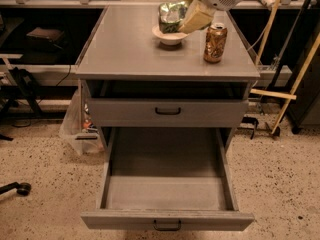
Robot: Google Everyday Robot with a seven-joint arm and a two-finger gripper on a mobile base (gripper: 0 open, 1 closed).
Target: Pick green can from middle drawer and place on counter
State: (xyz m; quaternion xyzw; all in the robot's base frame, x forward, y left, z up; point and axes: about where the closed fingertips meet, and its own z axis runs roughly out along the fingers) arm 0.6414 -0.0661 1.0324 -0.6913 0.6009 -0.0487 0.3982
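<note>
My gripper is at the top of the camera view, over the back of the counter. It is shut on the green can, a dented shiny green can held tilted just above a small white bowl. One tan finger lies along the can's right side. The middle drawer is pulled fully open at the bottom of the cabinet and its inside shows nothing. Its small black handle is at the front edge.
A taller brown-gold can stands on the counter just right of the bowl. The shallower upper drawer sits slightly open. Wooden poles lean at the right; a plastic bag hangs at the cabinet's left.
</note>
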